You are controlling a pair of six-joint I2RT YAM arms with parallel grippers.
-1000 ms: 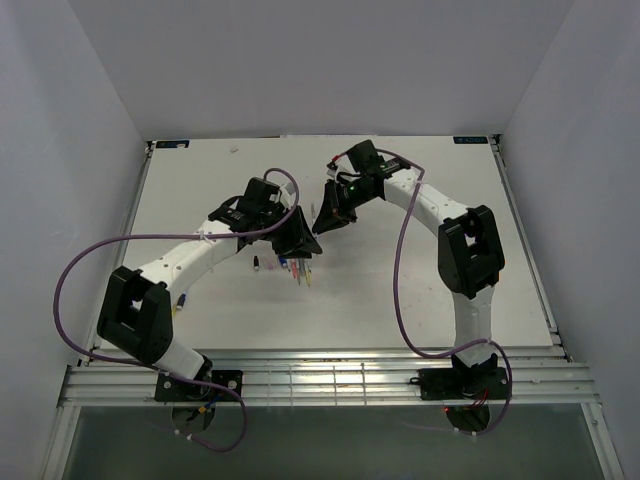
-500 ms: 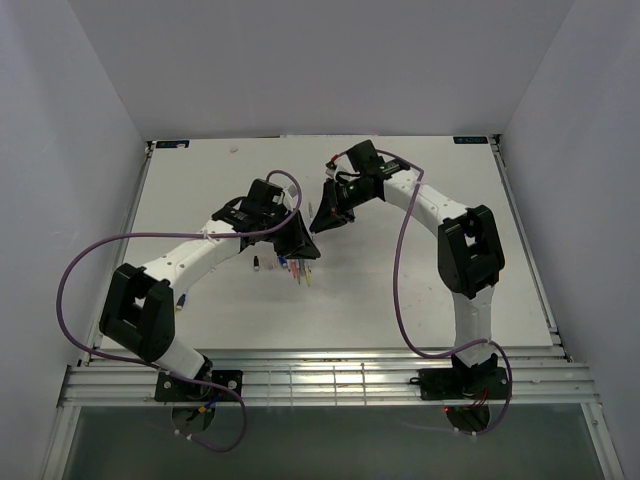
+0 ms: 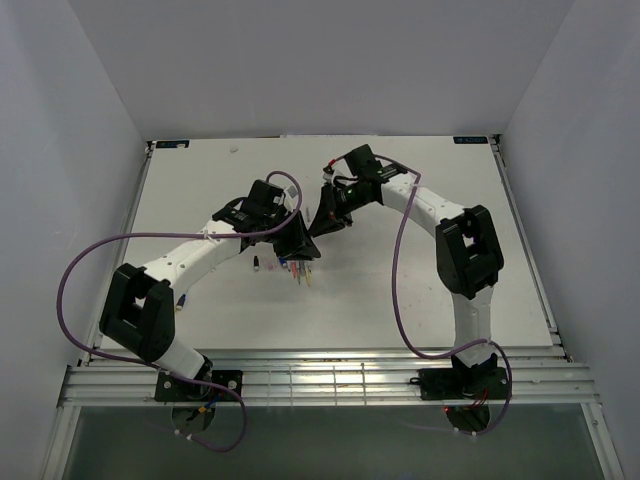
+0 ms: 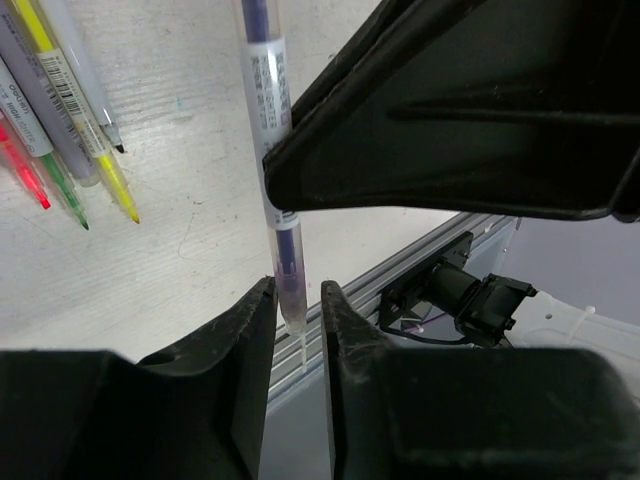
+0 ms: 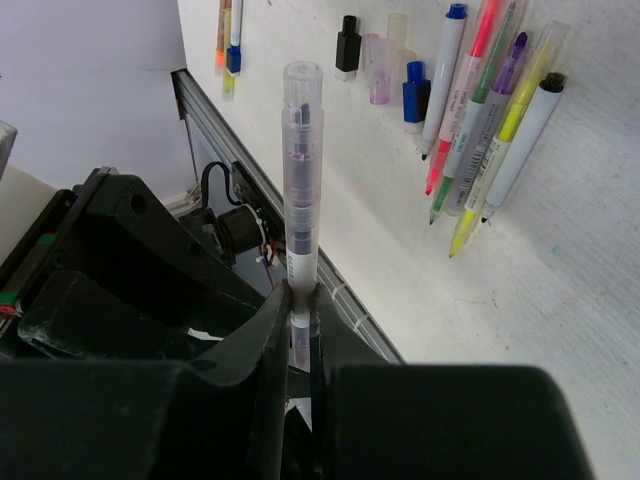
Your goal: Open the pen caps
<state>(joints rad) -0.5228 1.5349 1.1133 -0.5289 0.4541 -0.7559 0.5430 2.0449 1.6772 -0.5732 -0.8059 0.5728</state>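
Found the purple pen [image 5: 301, 180] held up off the table [image 3: 350, 300], near its middle, clamped by the barrel in the tightly clenched fingers of the right gripper [image 5: 300, 310]. Saw its long part reaching away from that grip, with a printed label along the barrel and a clear cap [image 5: 302, 85] seated on the free far end, over a dark purple tip. Followed the short end the other way, past the right gripper and into the narrow slot between the fingers of the left gripper [image 4: 298, 310]. Noted those fingers standing close on either side of that purple-and-clear end, one against it or nearly so, the other with a sliver of light beside it. Could not tell a real pinch from a near miss. Could not tell either whether that end carried a cap of its own.

Placed both grippers nose to nose in the top view, just beyond a row of pens [image 5: 480, 110] lying side by side on the table below. Made out bare pink, green and yellow tips in that row, plus a white pen [image 5: 445, 70] capped in blue. Spotted loose caps just beside the row: a black cap [image 5: 347, 45], a loose blue cap [image 5: 415, 95] and some pale see-through caps [image 5: 380, 88] between them. Picked out a few more pens [image 5: 230, 45] well apart from the rest, toward the near edge on the left arm's side.
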